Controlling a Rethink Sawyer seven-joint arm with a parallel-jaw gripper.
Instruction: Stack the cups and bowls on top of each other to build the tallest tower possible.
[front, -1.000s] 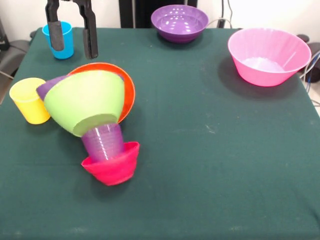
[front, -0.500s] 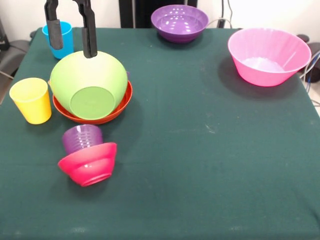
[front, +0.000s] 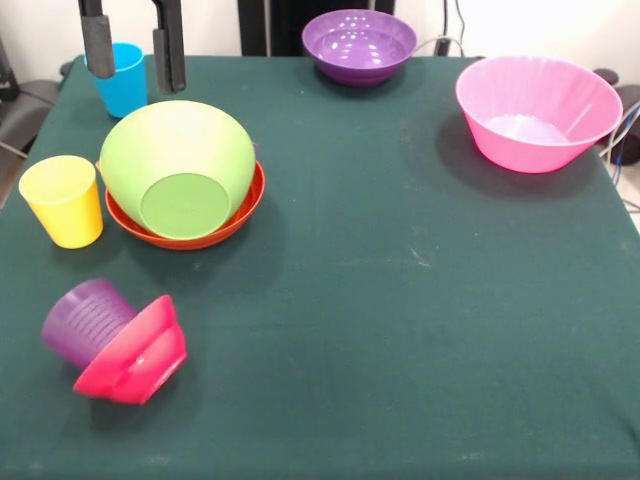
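A dark green cloth covers the table (front: 420, 300); just below the gripper (front: 132, 50) an orange bowl (front: 245, 205) rests on it; the blue cup (front: 125, 85) stands under the jaws; 1 yellow cup (front: 62, 200) stands further toward the camera; the red bowl (front: 135, 355) lies tipped; purple bowl (front: 358, 45) and pink bowl (front: 538, 110) sit well aside.

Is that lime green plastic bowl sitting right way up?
No, tipped on its side. The lime green plastic bowl shows its flat round base facing toward the camera, and rests tilted over the wide orange plastic bowl.
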